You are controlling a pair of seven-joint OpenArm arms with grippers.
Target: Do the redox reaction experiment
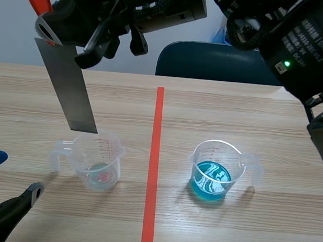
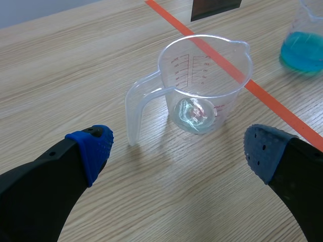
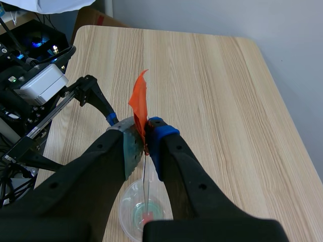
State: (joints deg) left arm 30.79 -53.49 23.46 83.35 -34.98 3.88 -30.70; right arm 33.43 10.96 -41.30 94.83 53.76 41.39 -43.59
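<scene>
Left jaws wide by clear cup, markings unreadable; right jaws clamp metal strip

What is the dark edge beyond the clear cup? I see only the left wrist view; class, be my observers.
Observer: It is the lower end of a metal strip, hanging tilted with that end by the rim of the clear cup.
Operator: What holds it?
Observer: The right gripper, shut on its top end, where orange-red tape sticks up.
Operator: Is the other cup full?
Observer: No. The blue liquid fills only the lower part of the second cup.
</scene>
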